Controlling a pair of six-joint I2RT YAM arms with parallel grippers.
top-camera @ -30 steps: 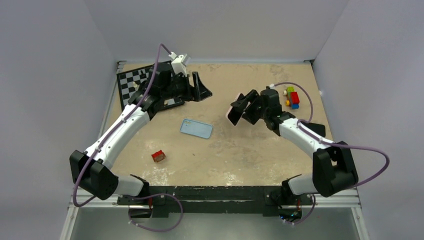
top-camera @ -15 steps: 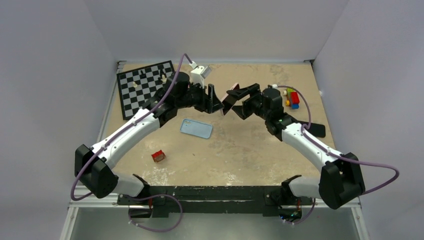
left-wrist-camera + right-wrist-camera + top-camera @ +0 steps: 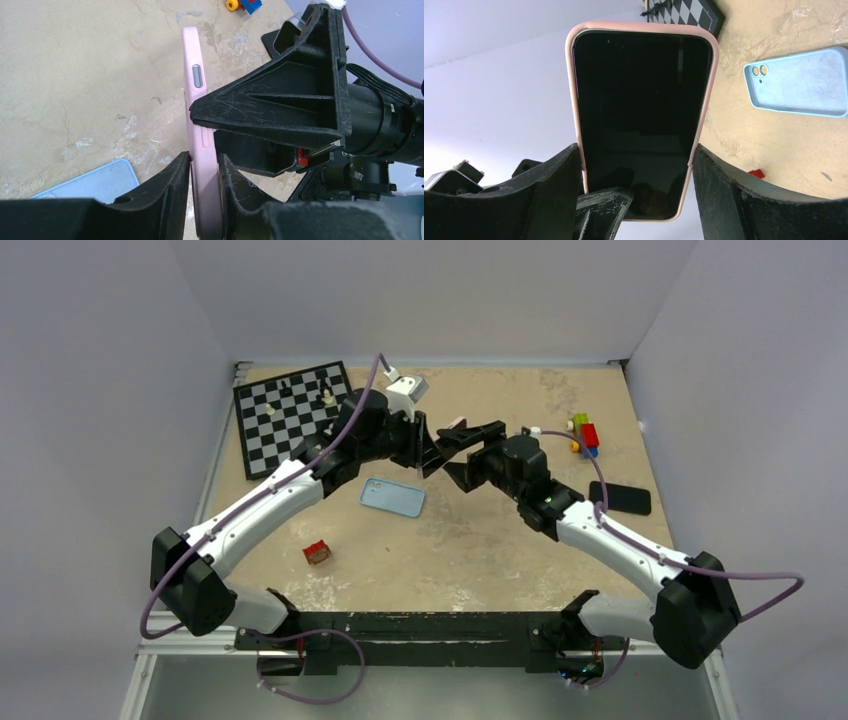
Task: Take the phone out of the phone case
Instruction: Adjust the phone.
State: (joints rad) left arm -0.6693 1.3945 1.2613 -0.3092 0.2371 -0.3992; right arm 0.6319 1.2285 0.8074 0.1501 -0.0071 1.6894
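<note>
The phone, dark screen showing, sits inside a pink phone case held in the air above the table's middle. My right gripper is shut across the case's two long edges. From the left, my left gripper has its jaws against the front and back faces of the cased phone at one end. One left finger lies over the screen's lower corner. In the top view the two grippers meet, the left gripper beside the right gripper.
An empty light-blue case lies flat below the grippers. A chessboard with a few pieces sits back left, a red block front left, toy bricks back right, and a black phone at the right.
The left arm swung right from over the chessboard to the phone and its jaws narrowed onto it. The right arm carried the cased phone left toward the middle.
</note>
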